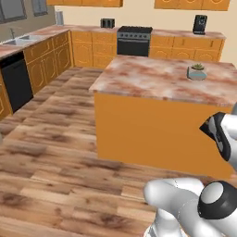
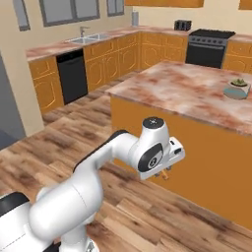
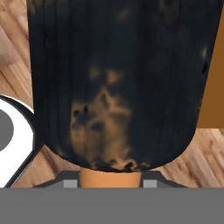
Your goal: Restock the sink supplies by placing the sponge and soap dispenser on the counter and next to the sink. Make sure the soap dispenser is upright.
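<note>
**Spotter:** Start with the left base view. Where does this step end?

**Me:** At the sink (image 1: 19, 40), far off at the left wall, set in the counter (image 1: 51, 30). The island (image 1: 162, 81) stands close in front of me. I judge the base must drive round it first, not reach.

**Spotter:** And the right base view?

**Me:** My claw (image 2: 164, 173) hangs low beside the island's orange side, something tan under it. The sink (image 2: 91, 38) is well apart from it, across the floor.

**Spotter:** Hand view?

**Me:** My claw (image 3: 110, 181) is narrowed on the tan neck of the soap dispenser (image 3: 113, 83), whose dark body looms ahead. I'd carry it steadily, then set its base flat on the counter just beside the basin before letting go, so it stands upright.
</note>
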You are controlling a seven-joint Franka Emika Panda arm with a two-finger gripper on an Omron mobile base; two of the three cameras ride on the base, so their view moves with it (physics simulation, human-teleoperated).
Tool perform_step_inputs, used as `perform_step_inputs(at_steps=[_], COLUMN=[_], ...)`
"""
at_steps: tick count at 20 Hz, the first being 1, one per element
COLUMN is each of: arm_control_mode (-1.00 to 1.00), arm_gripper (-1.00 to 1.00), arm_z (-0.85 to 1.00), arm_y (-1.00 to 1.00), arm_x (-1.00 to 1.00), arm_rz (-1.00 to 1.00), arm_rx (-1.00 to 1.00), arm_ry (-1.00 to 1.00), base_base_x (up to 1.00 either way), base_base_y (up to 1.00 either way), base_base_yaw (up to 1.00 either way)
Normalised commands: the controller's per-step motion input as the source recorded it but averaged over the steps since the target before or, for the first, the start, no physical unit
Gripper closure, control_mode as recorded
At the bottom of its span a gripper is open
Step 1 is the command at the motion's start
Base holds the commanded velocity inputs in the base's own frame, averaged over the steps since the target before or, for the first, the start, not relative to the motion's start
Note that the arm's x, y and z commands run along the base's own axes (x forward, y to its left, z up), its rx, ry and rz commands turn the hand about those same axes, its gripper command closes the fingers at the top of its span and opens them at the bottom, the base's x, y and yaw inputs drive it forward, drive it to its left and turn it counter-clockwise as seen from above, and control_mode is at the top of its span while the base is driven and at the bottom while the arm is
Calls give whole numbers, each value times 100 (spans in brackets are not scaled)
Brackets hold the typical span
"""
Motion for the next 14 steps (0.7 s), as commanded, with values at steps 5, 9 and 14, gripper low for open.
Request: perform_step_inputs(at_steps=[5,9,14], arm_control_mode=[100,100,100], arm_gripper=[100,100,100], arm_z=[0,0,0], arm_y=[0,0,0], arm_x=[0,0,0], arm_rz=[0,0,0], arm_rx=[0,0,0], arm_ry=[0,0,0], base_base_x=[33,53,67], base_base_y=[-38,-13,0], base_base_yaw=[-53,-40,-26])
